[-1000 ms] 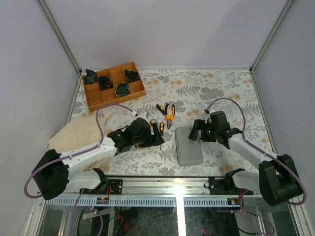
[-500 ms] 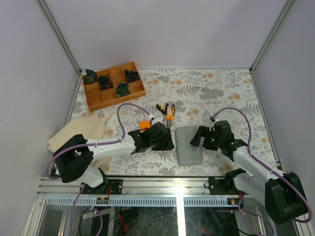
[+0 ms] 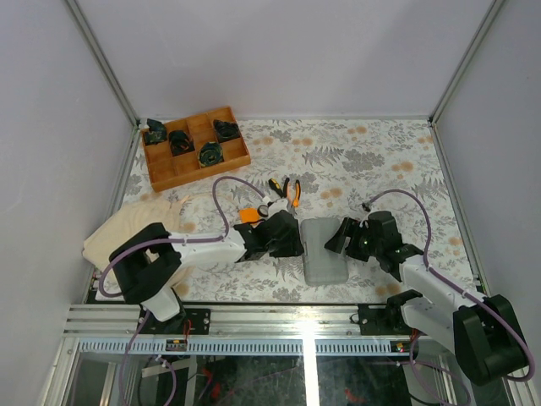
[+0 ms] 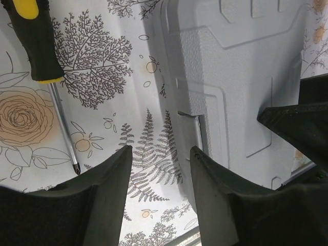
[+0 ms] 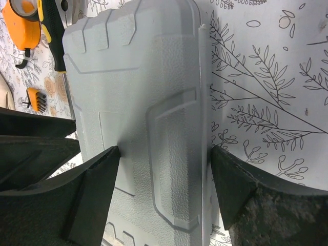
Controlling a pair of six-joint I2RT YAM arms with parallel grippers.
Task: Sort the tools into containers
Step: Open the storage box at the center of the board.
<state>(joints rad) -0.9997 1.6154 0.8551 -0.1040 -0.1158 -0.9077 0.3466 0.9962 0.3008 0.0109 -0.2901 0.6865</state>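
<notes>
My left gripper [image 4: 160,154] has slid up to the left edge of the grey case [image 3: 324,254], which lies shut on the desk [image 3: 380,161]. Its jaws are about half open, and my right gripper [image 5: 164,154] stays spread wide over the case's right half. The shut lid hides the compartments, and the screwdriver [image 4: 36,46] handle is cut off at the top of my left wrist view.

A brown wooden divided tray [image 3: 173,174] sat at the upper left of the top view, black parts [image 3: 210,154] in four compartments. A beige cloth [image 3: 135,227] lay crumpled at left on the floral table cover [image 3: 372,161].
</notes>
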